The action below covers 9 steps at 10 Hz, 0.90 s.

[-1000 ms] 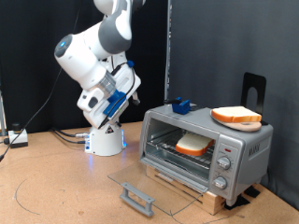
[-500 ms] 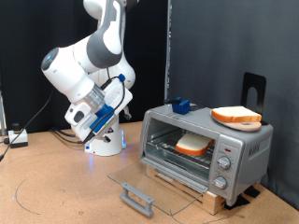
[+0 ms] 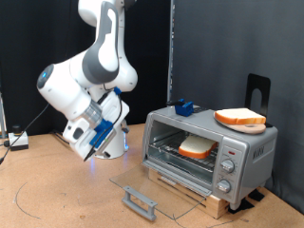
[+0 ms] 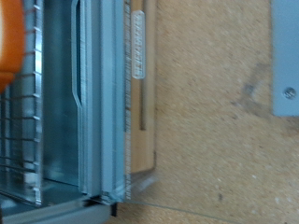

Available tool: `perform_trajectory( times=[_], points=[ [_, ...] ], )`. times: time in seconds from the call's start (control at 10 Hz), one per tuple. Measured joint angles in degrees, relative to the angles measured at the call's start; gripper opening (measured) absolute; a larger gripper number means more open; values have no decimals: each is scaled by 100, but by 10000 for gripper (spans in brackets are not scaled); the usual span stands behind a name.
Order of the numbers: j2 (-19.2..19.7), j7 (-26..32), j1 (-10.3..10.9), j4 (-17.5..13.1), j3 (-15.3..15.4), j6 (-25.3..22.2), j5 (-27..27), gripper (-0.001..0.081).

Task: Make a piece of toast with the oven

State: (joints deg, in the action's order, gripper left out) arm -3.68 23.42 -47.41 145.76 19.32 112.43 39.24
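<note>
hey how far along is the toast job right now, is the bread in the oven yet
Done, by the look of it: one piece of toast lies on the rack inside the oven. A second slice sits on a plate on the oven's top. In hand: nothing visible; the arm is at the exterior view's left, away from the oven, and its end effector isn't clearly visible. Left: the glass door lies open, flat.

blue block (image 3: 182,107) and plate (image 3: 249,128) up top, black stand (image 3: 257,90) behind; wood base (image 3: 204,193) below, on brown table (image 3: 57,185); cables (image 3: 43,139) and white box (image 3: 18,141) at exterior left, black backdrop (image 3: 209,47)
</note>
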Motion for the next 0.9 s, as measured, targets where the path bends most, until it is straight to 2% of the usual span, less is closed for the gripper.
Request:
perform_trajectory(
  times=[0.2, 0.3, 0.5, 0.7, 0.9],
  points=[
    [505, -122, -10, -185, -2, 357, -214, 805],
    [500, -114, -10, -180, 0, 351, -209, 805],
    [577, 333, -19, -244, -47, -24, -161, 805],
    [878, 465, -30, -328, -107, 60, -181, 805],
    [1313, 352, -32, -467, -168, 257, -501, 805]
  ],
)
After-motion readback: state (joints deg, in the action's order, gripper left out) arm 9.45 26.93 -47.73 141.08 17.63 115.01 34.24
